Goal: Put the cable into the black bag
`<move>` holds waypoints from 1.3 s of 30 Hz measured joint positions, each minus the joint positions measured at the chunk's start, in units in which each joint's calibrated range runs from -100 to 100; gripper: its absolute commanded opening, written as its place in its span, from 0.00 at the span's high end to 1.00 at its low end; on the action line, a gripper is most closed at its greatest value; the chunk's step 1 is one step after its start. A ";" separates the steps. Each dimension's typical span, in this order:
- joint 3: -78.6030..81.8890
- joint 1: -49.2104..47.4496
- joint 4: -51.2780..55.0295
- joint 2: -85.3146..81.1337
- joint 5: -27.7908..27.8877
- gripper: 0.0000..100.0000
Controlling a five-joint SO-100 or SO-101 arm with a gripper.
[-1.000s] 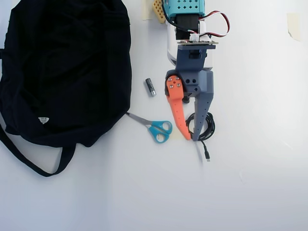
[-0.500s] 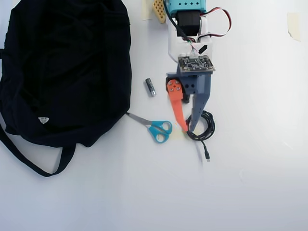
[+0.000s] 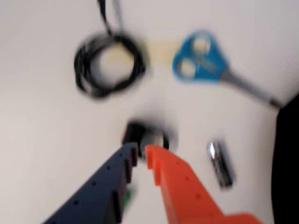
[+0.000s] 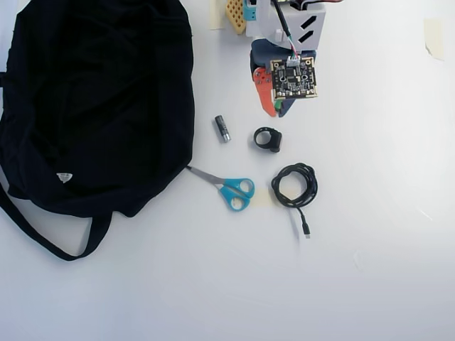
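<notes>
The black cable lies coiled on the white table, its plug end trailing toward the bottom of the overhead view. In the blurred wrist view the coil is at the upper left, well beyond my fingertips. The black bag lies flat at the left of the overhead view; only its edge shows at the right of the wrist view. My gripper has one dark blue and one orange finger, the tips almost together and holding nothing. It hangs above the table, short of the cable.
A small black ring-shaped object sits just beyond my fingertips. Blue-handled scissors lie between cable and bag. A small silver-and-black cylinder lies nearer the bag. A tape scrap is at the far right.
</notes>
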 measured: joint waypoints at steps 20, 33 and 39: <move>0.00 0.15 10.48 0.00 0.00 0.98; 3.30 0.15 10.73 -0.08 0.20 0.98; 5.03 0.15 10.39 -0.08 0.93 0.98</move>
